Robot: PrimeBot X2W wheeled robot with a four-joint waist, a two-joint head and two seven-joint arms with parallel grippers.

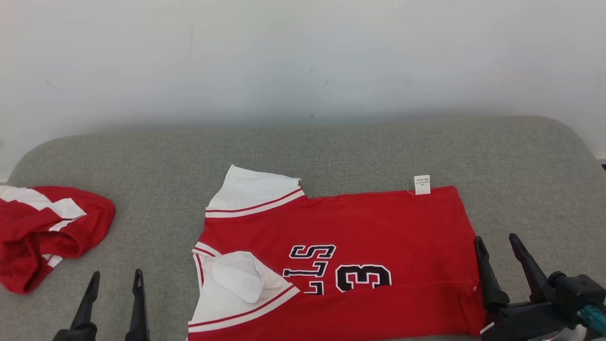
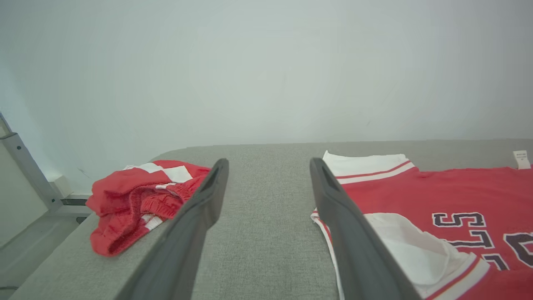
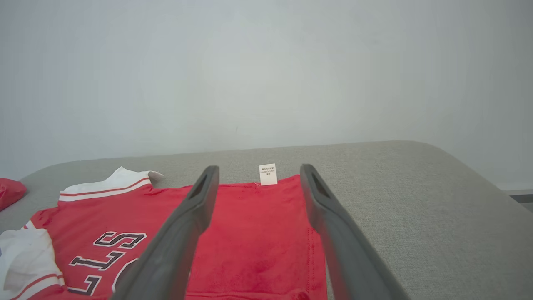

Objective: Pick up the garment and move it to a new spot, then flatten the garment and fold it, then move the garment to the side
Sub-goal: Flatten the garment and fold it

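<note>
L gripper (image 1: 116,274): jaws spread wide, nothing held, fingers pointing up-frame low at lower left, over bare grey cushion (image 1: 331,147), between the red shorts (image 1: 42,232) and the jersey (image 1: 378,222), clear of both. R gripper (image 1: 496,239): also wide open and empty, arm coming in from the lower-right corner, fingers tilted slightly left at the jersey's hem edge; contact w/ cloth can't be told. Jersey lies flat mid-cushion, white sleeves to the left, near edge folded over, white label (image 1: 422,184) sticking out at the far edge. Shorts bunched at far left.
</note>
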